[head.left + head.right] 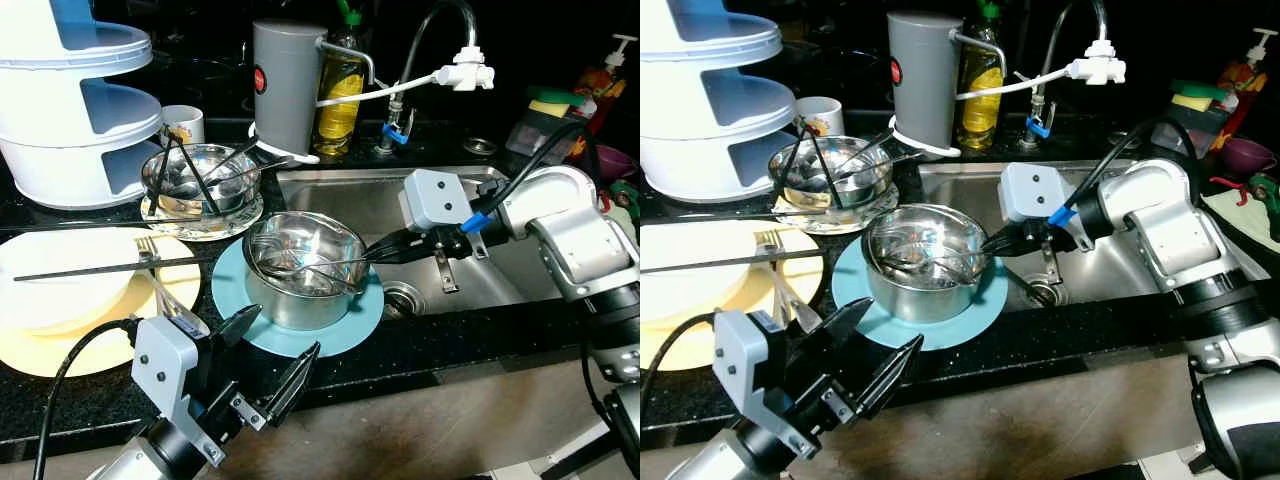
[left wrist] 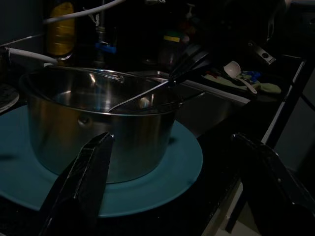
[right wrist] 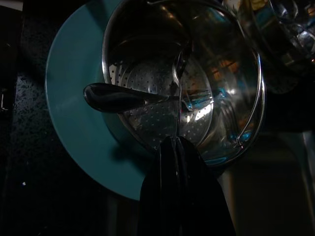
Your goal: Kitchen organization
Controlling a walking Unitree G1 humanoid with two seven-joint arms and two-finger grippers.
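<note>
No legible writing is seen. A shiny steel pot (image 1: pixel 303 270) is set on a teal plate (image 1: pixel 352 324) on the black worktop (image 1: pixel 420 350). A thin utensil handle (image 3: pixel 177 105) is clamped by the right end effector (image 1: pixel 375 252); the left end effector (image 1: pixel 272 355) is held apart nearby.

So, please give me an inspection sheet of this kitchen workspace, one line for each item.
Surface: black counter beside a steel sink.
Job's things: steel pot on a teal plate, utensils inside.
Clutter: steel bowl, fork on yellow plates, white tiered stand, mug.
Grippers: right gripper shut on a thin utensil handle in the pot; left gripper open before the plate.
Cables: black cable on the left arm, white hose at the tap.
Surroundings: grey canister, yellow soap bottle, sponges.
</note>
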